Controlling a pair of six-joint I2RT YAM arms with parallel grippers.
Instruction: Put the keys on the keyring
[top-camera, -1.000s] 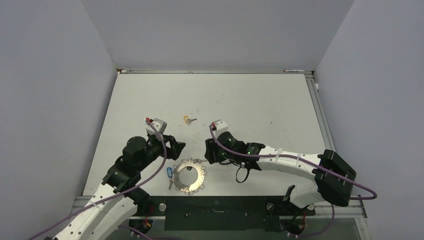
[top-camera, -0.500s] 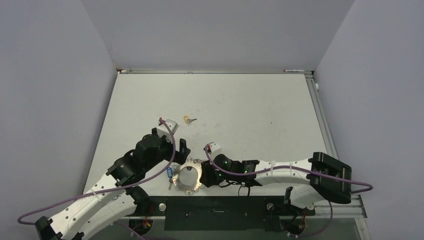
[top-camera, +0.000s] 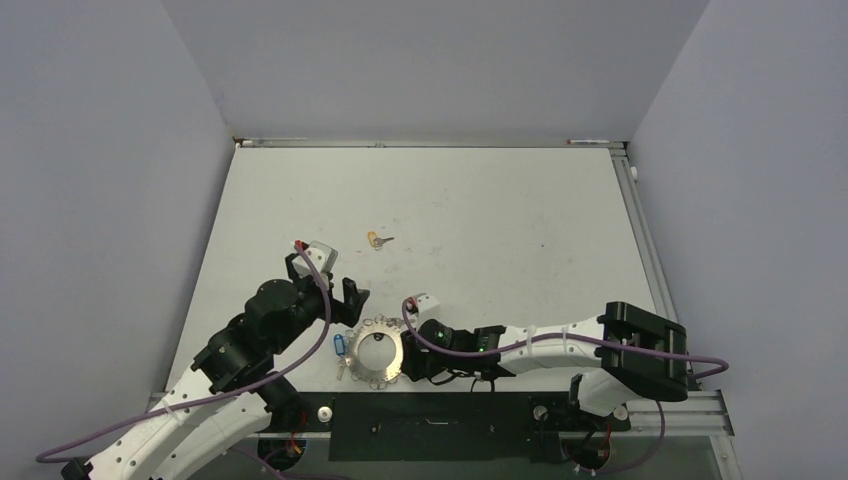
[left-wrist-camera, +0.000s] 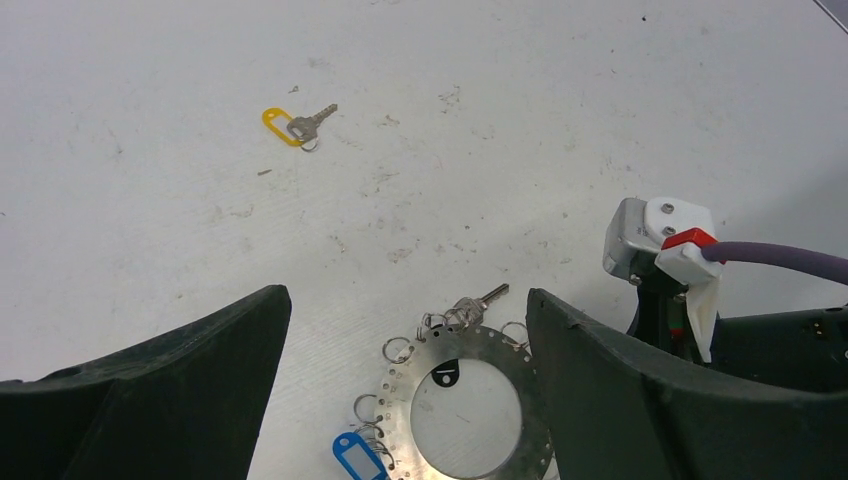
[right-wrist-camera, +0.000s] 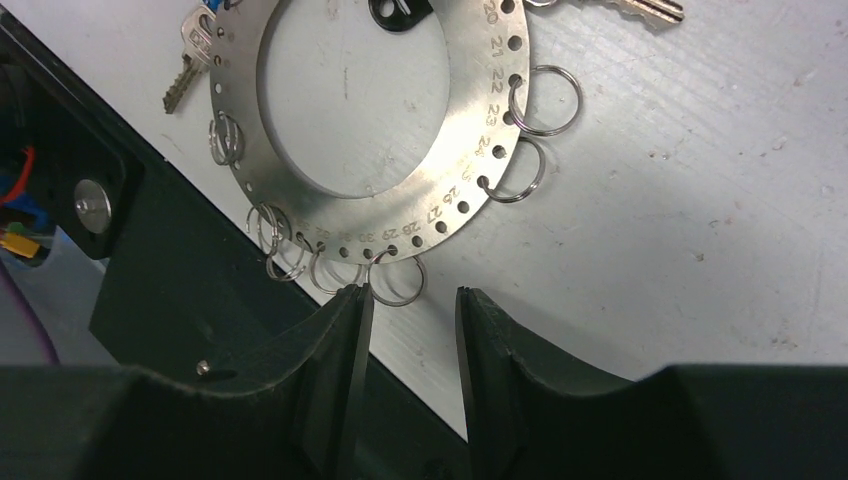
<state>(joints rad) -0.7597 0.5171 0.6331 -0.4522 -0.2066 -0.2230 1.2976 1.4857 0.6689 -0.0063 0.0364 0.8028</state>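
right claw (right-wrist-camera: 412, 296) is swinging in to the keyring's (right-wrist-camera: 470, 180) near edge, narrowing just beside a small split ring (right-wrist-camera: 397, 280), gripping nothing yet. left claw (left-wrist-camera: 408, 300) is hovering wide open, empty. yellow-headed key (left-wrist-camera: 290, 125) is lying well apart on the bench (left-wrist-camera: 600, 100), not yet threaded.

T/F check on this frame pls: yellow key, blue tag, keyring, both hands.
1. The yellow key lies apart from the keyring. True.
2. The left hand holds a key. False: it is open and empty.
3. The right hand is at the keyring's edge. True.
4. The blue tag lies beside the yellow key. False: it sits at the keyring.
5. The keyring's holes are numbered. True.
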